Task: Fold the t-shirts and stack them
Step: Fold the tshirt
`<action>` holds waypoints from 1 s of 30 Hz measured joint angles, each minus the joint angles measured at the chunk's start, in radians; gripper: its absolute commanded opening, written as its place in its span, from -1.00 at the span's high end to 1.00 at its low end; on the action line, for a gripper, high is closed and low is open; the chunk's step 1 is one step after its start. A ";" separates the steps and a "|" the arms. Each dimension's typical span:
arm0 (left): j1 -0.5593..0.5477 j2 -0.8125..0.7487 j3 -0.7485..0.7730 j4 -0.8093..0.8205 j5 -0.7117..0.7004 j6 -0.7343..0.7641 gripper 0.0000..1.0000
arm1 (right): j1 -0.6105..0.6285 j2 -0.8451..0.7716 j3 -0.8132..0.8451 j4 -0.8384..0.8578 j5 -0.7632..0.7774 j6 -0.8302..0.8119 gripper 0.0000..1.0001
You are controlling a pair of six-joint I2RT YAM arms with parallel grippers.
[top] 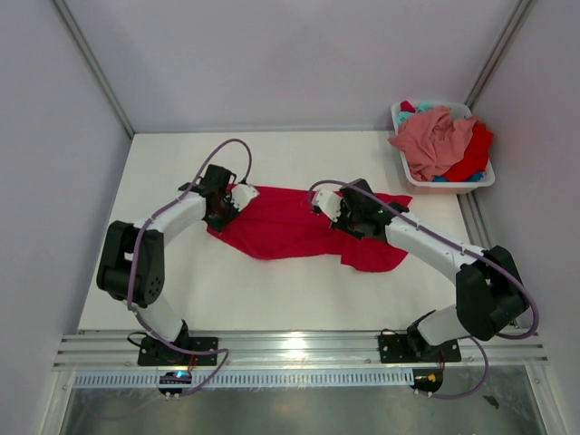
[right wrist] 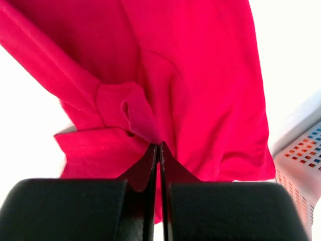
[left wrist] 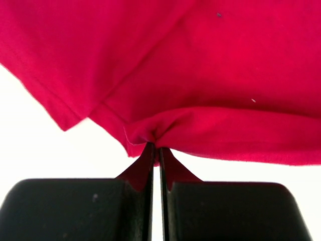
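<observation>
A bright red t-shirt point(top: 290, 227) lies spread wide across the middle of the white table. My left gripper point(top: 220, 207) is shut on the shirt's left edge; in the left wrist view the cloth point(left wrist: 200, 75) bunches into the closed tips point(left wrist: 154, 145). My right gripper point(top: 355, 216) is shut on a fold of the same shirt near its right part; in the right wrist view the red cloth point(right wrist: 200, 75) pinches at the tips point(right wrist: 159, 145). A salmon pink t-shirt point(top: 433, 138), more red cloth point(top: 473, 154) and a bit of teal point(top: 419, 116) sit heaped in the basket.
A white plastic basket point(top: 453, 184) stands at the back right corner of the table; its perforated wall point(right wrist: 301, 155) shows at the right of the right wrist view. Grey walls enclose the table on three sides. A metal rail point(top: 299, 349) runs along the near edge.
</observation>
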 measured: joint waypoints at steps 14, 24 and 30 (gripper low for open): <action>0.014 0.011 0.013 0.259 -0.197 -0.136 1.00 | -0.142 0.082 0.002 0.086 -0.001 -0.035 0.94; 0.033 0.108 0.071 0.396 -0.267 -0.192 1.00 | -0.212 0.164 0.106 0.153 -0.011 -0.012 0.94; 0.060 0.119 0.071 0.451 -0.290 -0.207 1.00 | -0.213 0.164 0.163 0.155 -0.023 0.008 0.94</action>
